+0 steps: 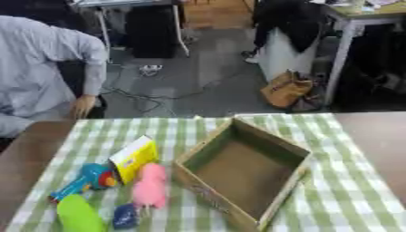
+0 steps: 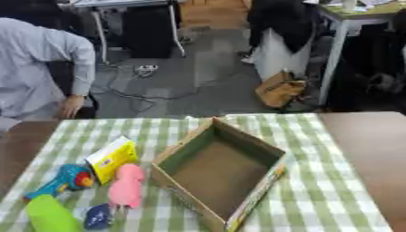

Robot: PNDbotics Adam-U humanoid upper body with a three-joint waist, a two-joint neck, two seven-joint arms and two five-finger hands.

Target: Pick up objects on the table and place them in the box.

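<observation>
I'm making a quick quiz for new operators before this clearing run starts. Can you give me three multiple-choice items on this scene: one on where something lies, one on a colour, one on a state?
1. Where do the loose objects lie relative to the cardboard box?
A. To its left
B. To its right
C. Inside it

2. What colour is the fuzzy toy next to the box?
A. Black
B. Pink
C. White

3. What is the state of the box?
A. Closed with a lid
B. Open and full of objects
C. Open, with nothing visible inside

Answers:
1. A, since the yellow packet, blue toy, green object and small dark blue object all lie on the checked cloth left of the box.
2. B, as the toy is plainly pink.
3. C, because its bare brown floor shows through the open top.
</observation>
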